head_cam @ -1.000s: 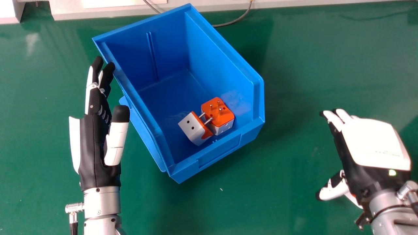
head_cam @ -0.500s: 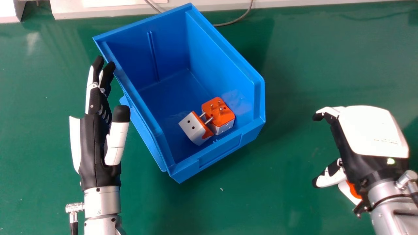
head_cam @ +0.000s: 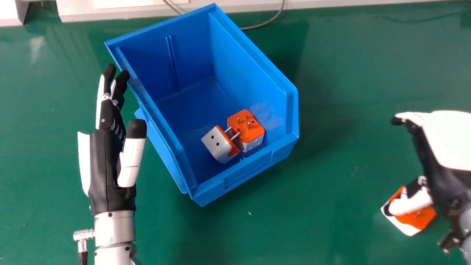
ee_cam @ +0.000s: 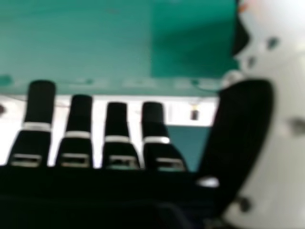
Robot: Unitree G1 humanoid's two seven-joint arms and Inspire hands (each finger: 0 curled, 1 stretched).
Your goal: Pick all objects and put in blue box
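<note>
- A white ledge (head_cam: pixel 128 9) runs behind the blue box (head_cam: pixel 247 170), and a grey cable (head_cam: pixel 263 24) loops between them.
- The left robot hand (head_cam: pixel 105 162) is upright beside the box, its fingers straight and holding nothing; whether it touches the rim I cannot tell.
- Two orange and white plugs lie in the box, near its front wall: one tilted (head_cam: pixel 217 147), the other pins up (head_cam: pixel 254 134).
- The loose plug (head_cam: pixel 422 219) lies on the tabletop (head_cam: pixel 312 221), well apart from the box — the right robot hand's (head_cam: pixel 449 140) thumb covers part of it. Contact I cannot tell.
- The head view shows that plug; the right hand view shows straight fingers (ee_cam: pixel 153 114), the thumb (ee_cam: pixel 238 129) set apart — a wide-open hand, gripping nothing.
</note>
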